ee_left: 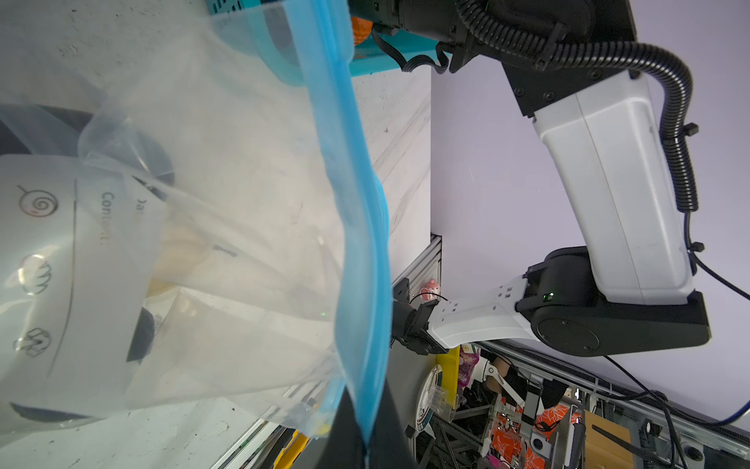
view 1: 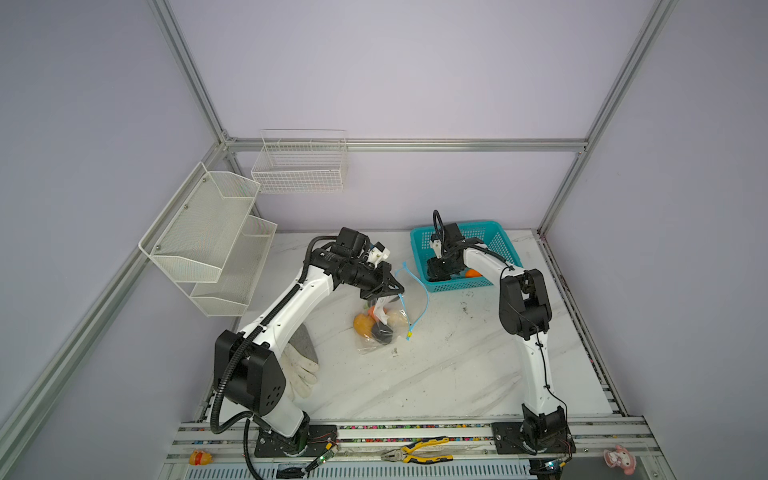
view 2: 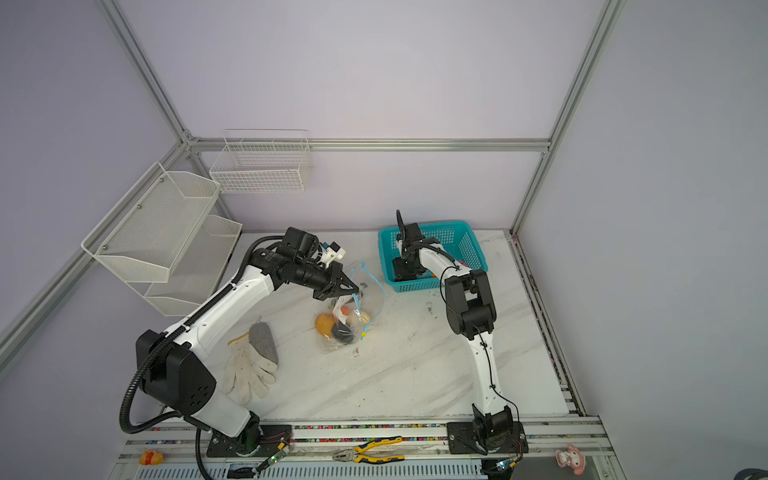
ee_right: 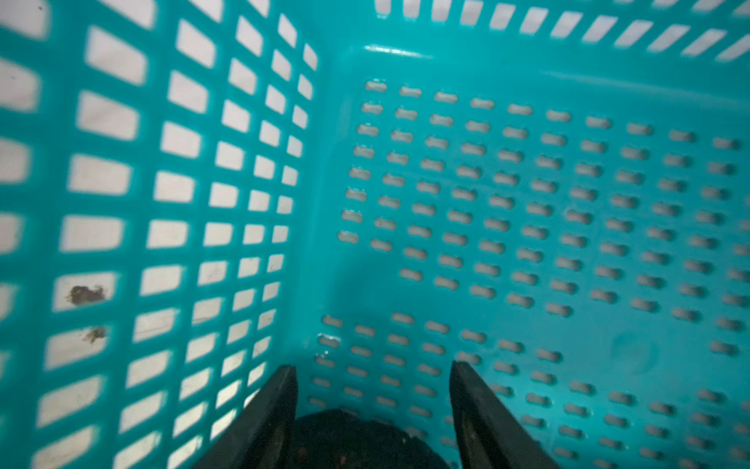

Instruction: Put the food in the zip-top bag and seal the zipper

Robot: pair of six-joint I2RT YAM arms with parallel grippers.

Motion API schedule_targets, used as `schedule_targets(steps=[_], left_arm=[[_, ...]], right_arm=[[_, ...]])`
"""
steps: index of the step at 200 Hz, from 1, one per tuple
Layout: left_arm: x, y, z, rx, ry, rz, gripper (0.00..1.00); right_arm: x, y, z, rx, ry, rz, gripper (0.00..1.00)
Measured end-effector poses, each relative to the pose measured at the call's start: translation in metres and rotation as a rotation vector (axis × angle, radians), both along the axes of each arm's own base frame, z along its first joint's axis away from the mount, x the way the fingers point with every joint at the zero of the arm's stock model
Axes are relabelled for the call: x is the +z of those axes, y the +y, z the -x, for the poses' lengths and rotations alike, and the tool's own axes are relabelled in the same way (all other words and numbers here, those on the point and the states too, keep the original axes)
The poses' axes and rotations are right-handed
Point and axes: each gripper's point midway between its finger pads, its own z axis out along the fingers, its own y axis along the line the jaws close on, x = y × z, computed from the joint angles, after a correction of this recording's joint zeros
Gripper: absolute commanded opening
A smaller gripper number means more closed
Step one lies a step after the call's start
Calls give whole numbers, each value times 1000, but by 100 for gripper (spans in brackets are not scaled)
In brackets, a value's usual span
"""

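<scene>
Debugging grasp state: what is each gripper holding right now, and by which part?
Left gripper pinches the zip-top bag by its zipper edge. Right gripper, jaws apart inside the teal basket, straddles a dark thing; a hold cannot be told.

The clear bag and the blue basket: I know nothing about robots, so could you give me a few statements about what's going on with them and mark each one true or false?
1. The zip-top bag already holds some food. True.
2. The zipper is sealed. False: its blue strip loops wide open.
3. The right gripper is down inside the teal basket. True.
4. The left gripper hangs clear of the bag. False: it is shut on the bag's mouth edge, holding it up.
5. The basket is empty. False: an orange piece lies in it.
</scene>
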Motion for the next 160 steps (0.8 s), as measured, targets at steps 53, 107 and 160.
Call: schedule_targets(steps=[53,107,160], left_arm=[[0,-1,1,-2,0,-2,0],[-1,-2,1,-5,-2,-4,0],[-1,-2,0,-1,-5,-6,0]], right_arm=[[4,-21,-15,-96,-57,75,55],[37,-43,-50,-209,-169,72,56],[48,-34,-50,-147,-142,-1,69]])
